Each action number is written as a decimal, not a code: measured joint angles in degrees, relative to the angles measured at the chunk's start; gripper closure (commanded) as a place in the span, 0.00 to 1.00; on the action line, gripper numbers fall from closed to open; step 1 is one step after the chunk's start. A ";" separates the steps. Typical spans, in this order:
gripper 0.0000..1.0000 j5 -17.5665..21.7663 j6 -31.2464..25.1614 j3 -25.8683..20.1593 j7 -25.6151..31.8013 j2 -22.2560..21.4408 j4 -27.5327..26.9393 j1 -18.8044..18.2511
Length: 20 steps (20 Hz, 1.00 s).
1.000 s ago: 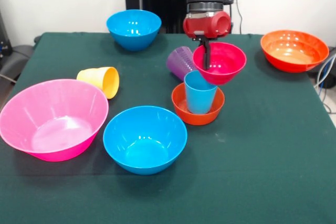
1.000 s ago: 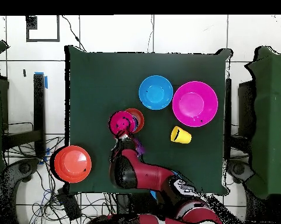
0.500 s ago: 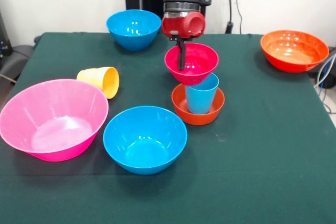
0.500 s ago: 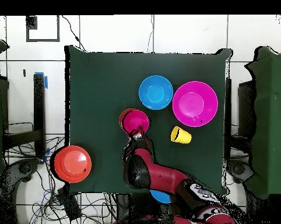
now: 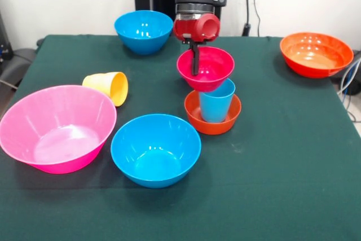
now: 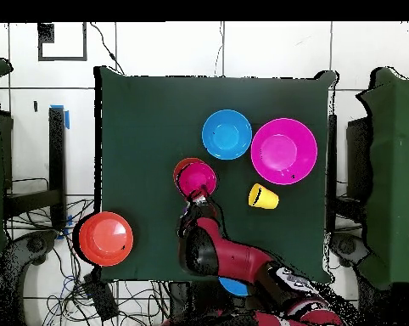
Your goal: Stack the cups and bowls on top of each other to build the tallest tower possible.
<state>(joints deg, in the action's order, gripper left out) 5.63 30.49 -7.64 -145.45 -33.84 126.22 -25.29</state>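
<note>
Nearest me on the tabletop (image 5: 293,196) I count the first of two medium blue bowls (image 5: 155,149), with the big pink bowl (image 5: 56,127) beside it toward the left edge. Behind that lies the yellow cup (image 5: 108,87), tipped on its side. Mid-table stands the tower: small orange-red bowl (image 5: 194,115) at the base, light blue cup (image 5: 215,103) upright in it, and the small magenta bowl (image 5: 205,68) held off-centre over the cup's rim. The gripper (image 5: 194,63) has its jaws clenched on that bowl's far rim, one finger reaching down inside. Farther back are the wide orange bowl (image 5: 316,53) at the far right corner and the second blue bowl (image 5: 144,31) at the far edge. That makes six bowls; I see only two cups. I judge these light, stiff and slick, so rim pinches suit them, and an off-centre bowl may slide once let go.
</note>
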 measured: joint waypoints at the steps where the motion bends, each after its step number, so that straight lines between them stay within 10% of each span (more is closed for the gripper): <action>1: 1.00 0.00 0.00 0.00 0.00 0.03 0.08 0.17; 20: 1.00 0.00 -0.01 0.02 0.00 -0.51 1.16 2.71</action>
<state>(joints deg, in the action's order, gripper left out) 5.63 30.48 -7.62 -145.45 -34.36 127.37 -22.58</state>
